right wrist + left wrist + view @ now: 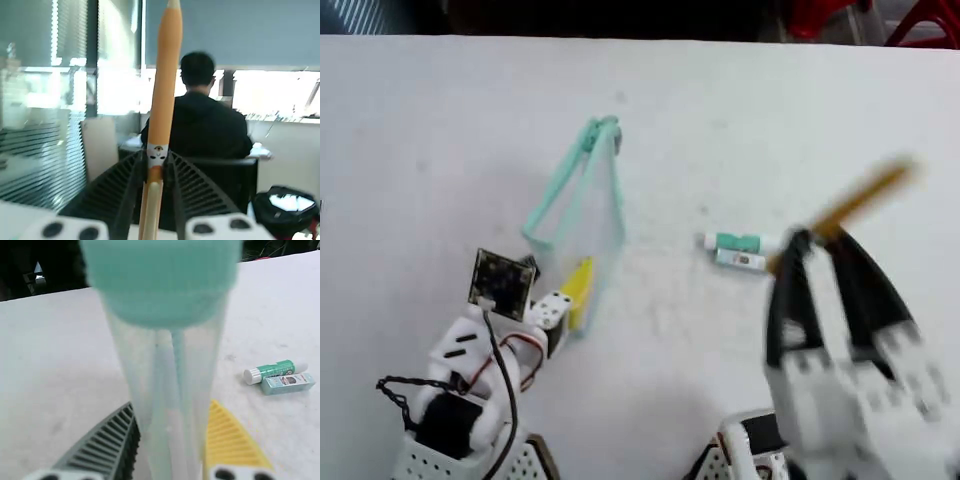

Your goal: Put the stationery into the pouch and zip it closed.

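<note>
Your left hand (171, 412) clamps the pouch (582, 200) end to steady it; right hand (156, 159) grips the pencil (165, 75) aloft, ready for loading. The glue stick (735, 241) lies on the counter (440, 120).

In the high view my right pincer (801, 240) and its long orange pencil (865, 198) are blurred; the clear teal-trimmed plastic pouch (160, 285) overruns my left wrist view's edges, unfocused.
</note>
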Controlling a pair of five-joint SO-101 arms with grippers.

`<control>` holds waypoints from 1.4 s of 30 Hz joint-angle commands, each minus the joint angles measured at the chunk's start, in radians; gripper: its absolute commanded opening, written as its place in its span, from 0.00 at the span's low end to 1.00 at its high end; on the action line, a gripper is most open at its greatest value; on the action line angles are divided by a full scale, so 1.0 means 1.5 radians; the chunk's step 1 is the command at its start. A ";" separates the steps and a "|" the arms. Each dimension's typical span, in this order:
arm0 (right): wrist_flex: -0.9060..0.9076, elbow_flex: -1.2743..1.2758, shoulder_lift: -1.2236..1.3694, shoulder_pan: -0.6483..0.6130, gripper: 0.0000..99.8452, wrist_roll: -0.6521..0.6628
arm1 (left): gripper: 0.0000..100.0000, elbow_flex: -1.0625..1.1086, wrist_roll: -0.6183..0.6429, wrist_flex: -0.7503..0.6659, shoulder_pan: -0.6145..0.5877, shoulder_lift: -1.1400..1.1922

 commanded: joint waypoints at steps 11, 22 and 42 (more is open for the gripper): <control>0.042 -0.134 0.404 -0.071 0.02 -0.075 | 0.25 -0.034 -0.039 0.018 0.065 0.002; -0.016 -0.130 0.451 -0.091 0.02 -0.079 | 0.25 -0.040 -0.039 0.034 0.121 0.002; -0.116 0.018 0.387 -0.171 0.02 -0.072 | 0.25 -0.043 -0.002 0.030 0.073 0.002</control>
